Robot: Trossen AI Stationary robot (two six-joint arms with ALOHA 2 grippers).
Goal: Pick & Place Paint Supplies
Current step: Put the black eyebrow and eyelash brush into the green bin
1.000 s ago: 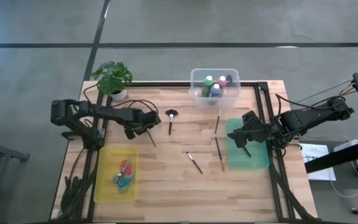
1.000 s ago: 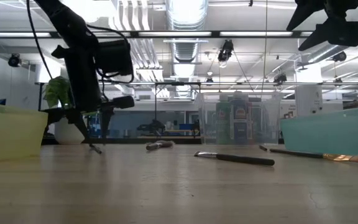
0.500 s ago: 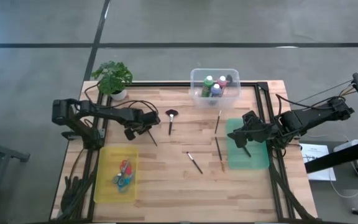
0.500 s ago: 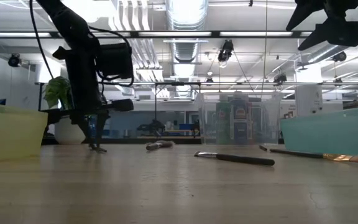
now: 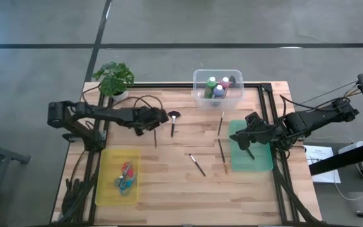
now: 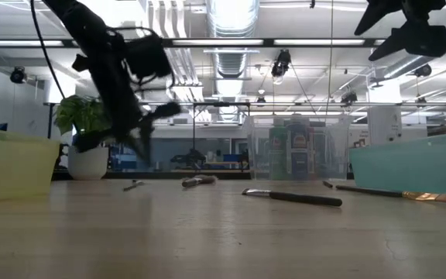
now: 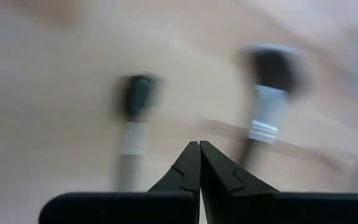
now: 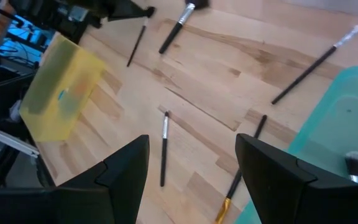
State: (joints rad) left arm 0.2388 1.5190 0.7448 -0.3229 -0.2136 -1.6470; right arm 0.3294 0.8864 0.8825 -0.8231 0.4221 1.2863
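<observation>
Two claws in play. Left claw (image 5: 154, 121) is sitting at table centre-left with fingers pressed together, gripping nothing; thin dark brush (image 5: 155, 139) is lying just at its 6 o'clock, fan-head brush (image 5: 172, 123) just at its 3 o'clock. Yellow tray (image 5: 108, 180) at 7 o'clock is carrying scissors (image 5: 125, 176). Clear bin (image 5: 198, 81) at 12 o'clock is holding paint bottles (image 5: 212, 86). Right claw (image 5: 252, 129) is hovering spread apart over teal tray (image 5: 262, 161).
</observation>
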